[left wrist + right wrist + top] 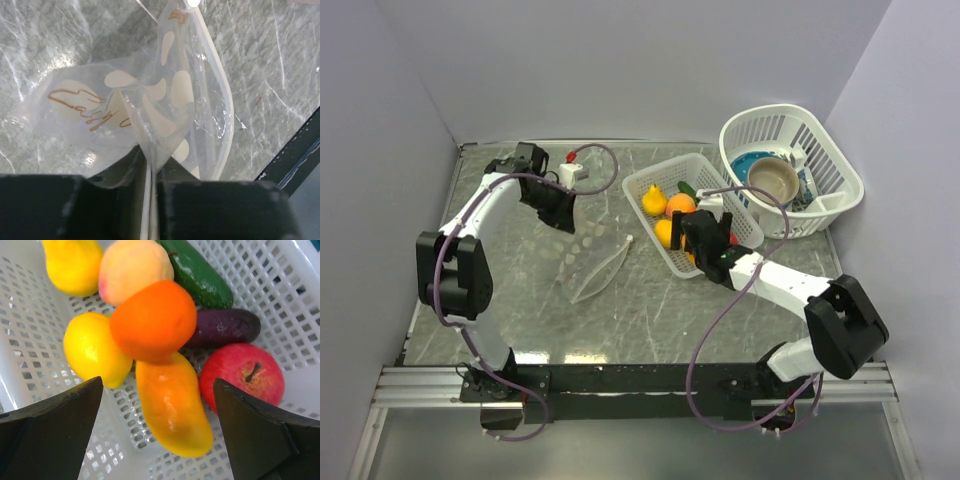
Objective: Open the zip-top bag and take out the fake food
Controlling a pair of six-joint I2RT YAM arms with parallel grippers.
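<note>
The clear zip-top bag [592,262] with white dots hangs from my left gripper [560,215] down to the table, and it looks empty. In the left wrist view the gripper [150,200] is shut on a fold of the bag [150,105]. The fake food lies in the rectangular white basket [650,185]: yellow pear [72,262], peach [132,262], orange [152,320], lemon [92,350], mango [172,402], red apple [242,375], cucumber [200,272], purple eggplant [225,325]. My right gripper [705,245] hovers open above the mango, holding nothing; in its wrist view [157,432] the jaws stand wide apart.
A round white basket [840,175] at the back right holds a bowl [775,178] and dishes. The small white object with a red top [570,170] is my left wrist camera. Grey walls close in on left, back and right.
</note>
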